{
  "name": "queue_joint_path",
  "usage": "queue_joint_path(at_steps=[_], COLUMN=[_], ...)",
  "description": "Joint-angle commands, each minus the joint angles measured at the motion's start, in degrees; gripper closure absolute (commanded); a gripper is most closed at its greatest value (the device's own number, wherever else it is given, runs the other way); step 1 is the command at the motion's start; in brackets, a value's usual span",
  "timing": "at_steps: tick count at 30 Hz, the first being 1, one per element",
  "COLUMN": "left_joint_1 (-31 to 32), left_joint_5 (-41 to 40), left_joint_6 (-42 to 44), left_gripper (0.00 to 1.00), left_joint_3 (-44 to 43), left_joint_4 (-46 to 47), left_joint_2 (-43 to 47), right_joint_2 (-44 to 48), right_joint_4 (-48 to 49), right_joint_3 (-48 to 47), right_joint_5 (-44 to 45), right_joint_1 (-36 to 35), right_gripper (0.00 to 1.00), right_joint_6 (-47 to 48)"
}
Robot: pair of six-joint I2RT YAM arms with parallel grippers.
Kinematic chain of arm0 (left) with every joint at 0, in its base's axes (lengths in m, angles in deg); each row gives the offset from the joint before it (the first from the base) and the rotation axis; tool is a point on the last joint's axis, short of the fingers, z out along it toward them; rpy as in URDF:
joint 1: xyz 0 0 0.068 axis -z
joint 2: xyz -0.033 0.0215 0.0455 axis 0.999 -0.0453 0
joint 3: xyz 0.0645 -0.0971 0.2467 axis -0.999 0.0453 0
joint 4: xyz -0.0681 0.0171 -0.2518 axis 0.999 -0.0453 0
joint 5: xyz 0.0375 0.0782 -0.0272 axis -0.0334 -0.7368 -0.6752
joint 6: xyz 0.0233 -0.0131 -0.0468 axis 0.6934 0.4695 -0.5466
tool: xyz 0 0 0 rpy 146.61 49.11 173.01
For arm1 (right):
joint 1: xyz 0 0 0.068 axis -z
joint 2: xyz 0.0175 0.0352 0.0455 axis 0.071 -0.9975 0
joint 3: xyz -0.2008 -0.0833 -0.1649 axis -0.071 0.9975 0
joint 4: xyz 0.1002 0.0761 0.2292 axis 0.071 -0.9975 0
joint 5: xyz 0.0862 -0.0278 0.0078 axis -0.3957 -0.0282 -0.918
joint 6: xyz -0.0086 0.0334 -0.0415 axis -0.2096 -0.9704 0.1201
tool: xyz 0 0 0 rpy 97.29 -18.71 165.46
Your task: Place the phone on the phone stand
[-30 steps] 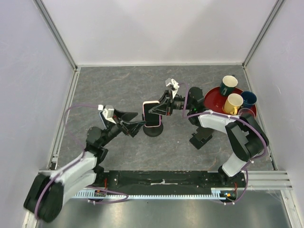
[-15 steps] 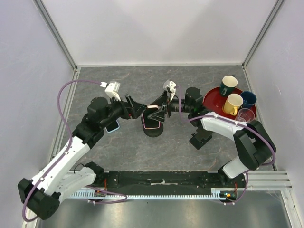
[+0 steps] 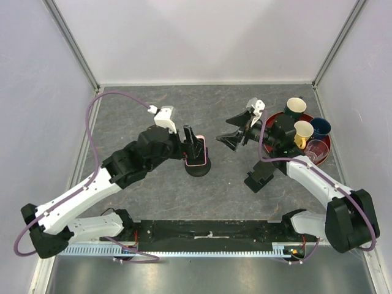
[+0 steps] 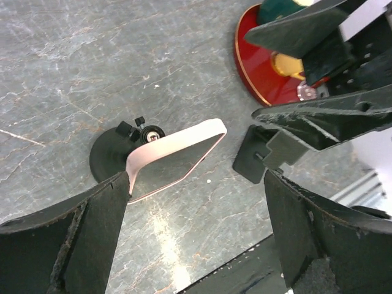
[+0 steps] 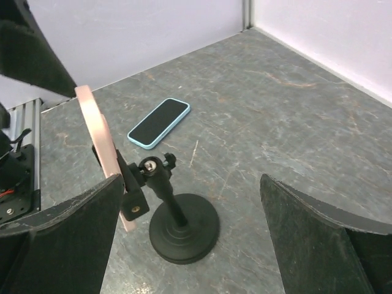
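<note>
The pink-cased phone point(image 3: 198, 154) sits tilted in the clamp of the black phone stand point(image 3: 198, 168) at the middle of the table. No finger is closed on it. My left gripper point(image 3: 193, 142) is open right at the phone. In the left wrist view the phone point(image 4: 174, 156) lies just past the left gripper point(image 4: 196, 233), its lower corner close to one finger point(image 4: 98, 226). My right gripper point(image 3: 223, 130) stands open to the right, apart from the phone. The right wrist view shows the phone point(image 5: 98, 141) edge-on in the clamp of the stand point(image 5: 184, 226), ahead of the right gripper point(image 5: 193, 242).
A light-blue phone point(image 5: 159, 122) lies flat beyond the stand. A black wedge-shaped stand point(image 3: 258, 176) sits right of centre. A red tray point(image 3: 274, 130) with several cups stands at the back right. Walls enclose the table on three sides.
My right gripper has opened, let go of the phone and drawn back to the right. The left arm has swung in, bringing its open gripper up to the phone, which stays on the stand.
</note>
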Motion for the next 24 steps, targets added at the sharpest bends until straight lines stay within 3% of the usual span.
queue_joint_path(at_steps=[1, 4, 13, 24], left_joint_1=[5.0, 6.9, 8.6, 8.7], left_joint_5=[-16.6, -21.8, -27.2, -27.8], left_joint_6=[-3.0, -5.2, -8.6, -9.2], left_gripper=[0.03, 0.03, 0.02, 0.01], left_joint_3=[-5.3, -8.2, -10.8, -13.3], left_joint_4=[-6.2, -8.4, -8.4, -8.4], left_joint_2=[-5.4, -9.1, -15.4, -19.4], right_joint_2=[1.2, 0.7, 0.9, 0.6], right_joint_4=[2.3, 4.4, 7.4, 8.1], right_joint_3=[1.3, 1.9, 3.2, 3.5], right_joint_5=[1.2, 0.7, 0.2, 0.1], right_joint_1=[2.2, 3.4, 4.7, 5.2], right_gripper=[0.02, 0.02, 0.02, 0.02], right_joint_6=[-1.2, -2.7, -4.6, -5.1])
